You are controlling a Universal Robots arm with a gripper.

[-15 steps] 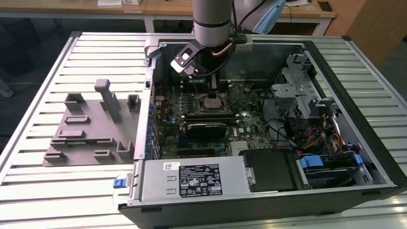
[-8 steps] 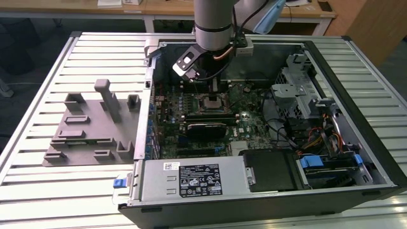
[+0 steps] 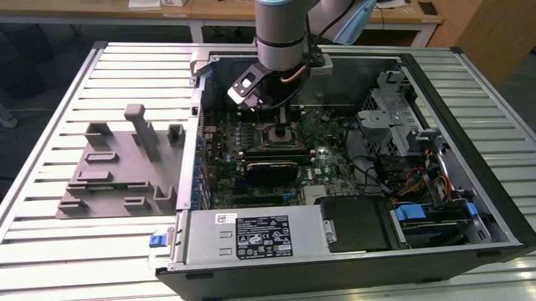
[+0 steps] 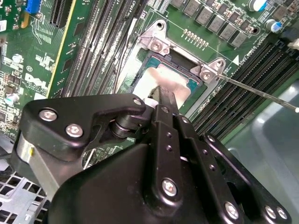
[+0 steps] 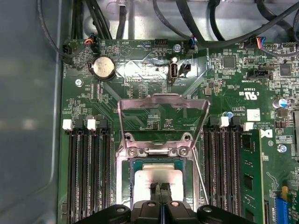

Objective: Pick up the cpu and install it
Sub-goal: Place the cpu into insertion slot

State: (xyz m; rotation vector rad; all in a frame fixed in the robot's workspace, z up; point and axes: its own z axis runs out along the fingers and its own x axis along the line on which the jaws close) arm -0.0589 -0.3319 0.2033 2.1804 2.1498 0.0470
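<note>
A slatted metal table (image 3: pixel 50 263) carries an open computer case (image 3: pixel 469 81) lying on its side. In the exterior view a grey plastic plate (image 3: pixel 109 182) with upright blocks lies at the case's nine o'clock.

The arm (image 3: pixel 280 31) enters that view from twelve o'clock and stands nearly vertical over the case, wrist pointing straight down at the motherboard (image 3: pixel 331 172). The gripper (image 3: pixel 282 122) hangs over the processor socket, and the power supply (image 3: pixel 251 235) lies at the socket's six o'clock.

The exterior view gives the whole posture but hides the contact under the wrist. The first wrist view looks along the gripper (image 5: pixel 161 189). Its two slim fingers are pressed together, tips resting on the silvery top of the cpu (image 5: pixel 156 173), which sits inside the socket frame. The socket's hinged load plate (image 5: pixel 161 105) stands raised beyond it, memory slots (image 5: pixel 88 163) flank the socket, and a coin cell (image 5: pixel 103 68) sits farther off.

The second wrist view comes from the side. The black gripper (image 4: pixel 164 95) meets the cpu (image 4: pixel 152 79), and the thin retention lever (image 4: pixel 261 93) stands free.
</note>
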